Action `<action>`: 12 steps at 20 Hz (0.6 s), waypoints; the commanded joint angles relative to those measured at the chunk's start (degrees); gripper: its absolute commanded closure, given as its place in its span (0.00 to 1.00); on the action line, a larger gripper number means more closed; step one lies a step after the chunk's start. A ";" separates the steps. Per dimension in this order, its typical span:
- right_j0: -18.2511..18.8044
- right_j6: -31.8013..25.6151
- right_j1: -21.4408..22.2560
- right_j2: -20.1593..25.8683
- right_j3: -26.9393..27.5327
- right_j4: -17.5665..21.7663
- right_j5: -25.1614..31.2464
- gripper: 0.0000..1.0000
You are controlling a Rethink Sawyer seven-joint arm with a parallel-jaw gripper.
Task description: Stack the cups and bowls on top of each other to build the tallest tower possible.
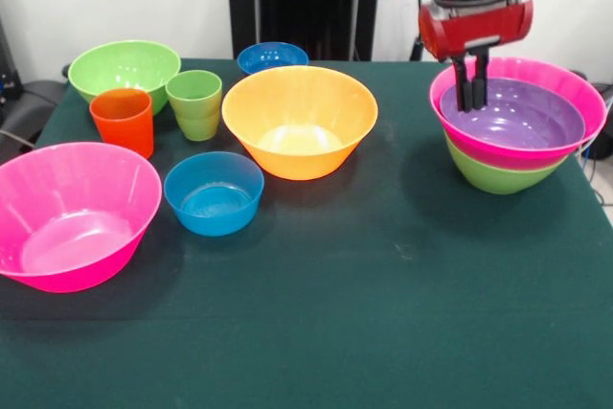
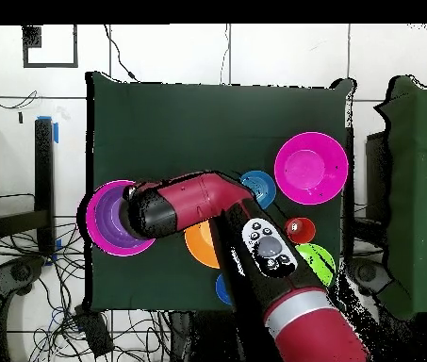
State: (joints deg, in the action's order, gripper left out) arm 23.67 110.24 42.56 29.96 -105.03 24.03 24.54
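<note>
The tower stands at the right: a green bowl (image 1: pixel 498 174) as base, a pink bowl (image 1: pixel 565 79) in it, and the shallow purple bowl (image 1: pixel 522 117) on top. My gripper (image 1: pixel 470 93) hangs over the purple bowl's far left rim, with its fingers close together and empty. In the overhead view the purple bowl (image 2: pixel 111 217) lies under my wrist. The orange-red cup (image 1: pixel 123 120) and the light green cup (image 1: pixel 195 102) stand upright at the left. The big orange bowl (image 1: pixel 300 120) sits mid-table.
A big pink bowl (image 1: pixel 72 213) sits front left and a green bowl (image 1: pixel 124 69) far left. One small blue bowl (image 1: pixel 214 193) is beside the orange bowl and another (image 1: pixel 273 56) is at the far edge. The dark green cloth (image 1: pixel 383 313) covers the table.
</note>
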 commanded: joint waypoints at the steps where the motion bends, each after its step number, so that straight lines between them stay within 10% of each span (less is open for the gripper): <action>1: -2.24 5.77 -6.94 -4.37 0.96 3.69 -6.05 1.00; 12: -3.91 5.09 -10.57 -6.83 2.54 2.76 -11.35 1.00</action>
State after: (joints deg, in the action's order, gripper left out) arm 21.22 110.24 35.92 26.44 -104.21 24.14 15.50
